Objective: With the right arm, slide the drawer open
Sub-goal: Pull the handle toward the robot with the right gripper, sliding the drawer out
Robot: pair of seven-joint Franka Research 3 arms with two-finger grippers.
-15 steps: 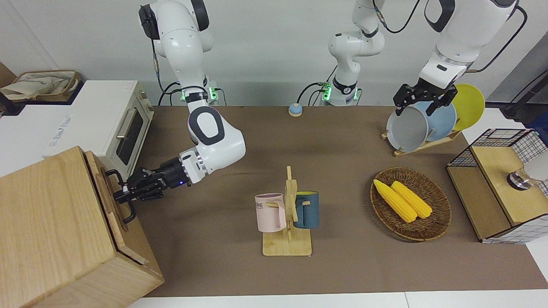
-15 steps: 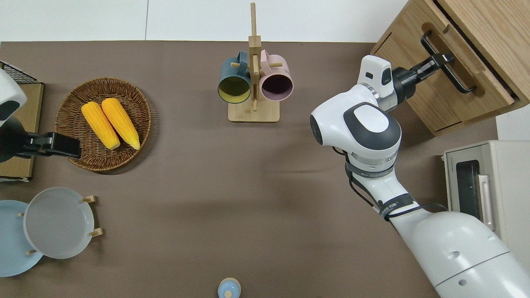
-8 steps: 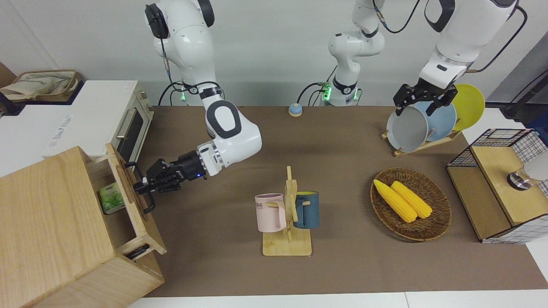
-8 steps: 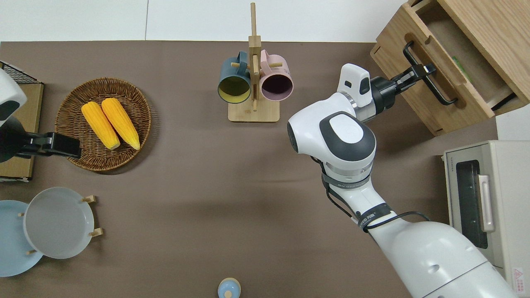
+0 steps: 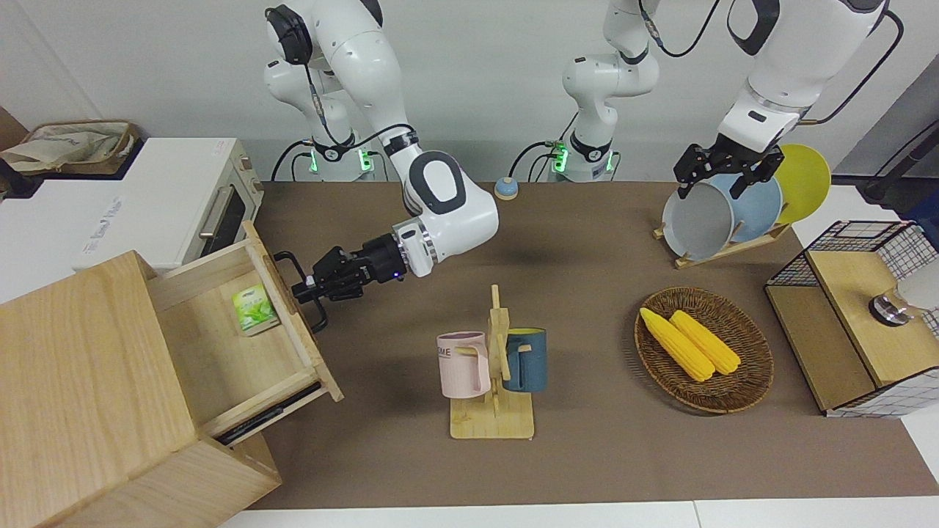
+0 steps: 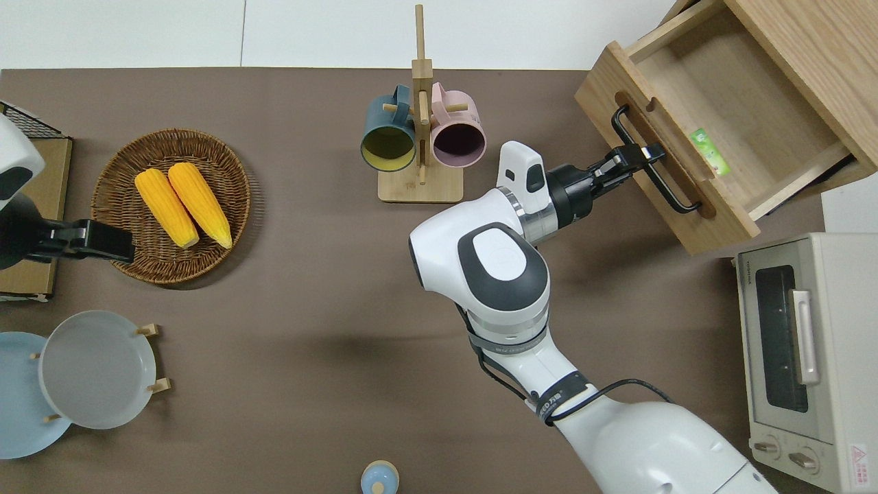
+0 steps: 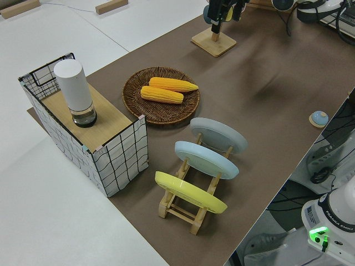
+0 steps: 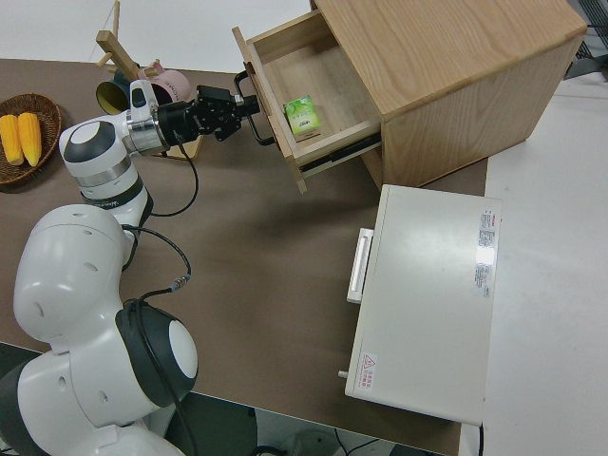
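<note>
A brown mat [image 6: 309, 309] covers the table, with white tabletop showing along its edges and a pale grey wall [image 5: 477, 88] at the robots' end. In the overhead view the drawer [image 6: 713, 130] sits at about 2 o'clock, pulled well out of its pale-wood box [image 5: 81, 381] at the right arm's end of the table, a small green packet [image 6: 708, 151] lying inside. The right gripper [image 6: 641, 153] is clamped on the drawer's black bar handle [image 6: 655, 175]. A white toaster oven [image 6: 809, 357] stands at about 4 o'clock, nearer to the robots than the box. The mug rack [image 6: 420, 116] is at 12 o'clock, the wicker basket of corn [image 6: 171, 206] at 10 o'clock. The left arm is parked, its fingers wide open
</note>
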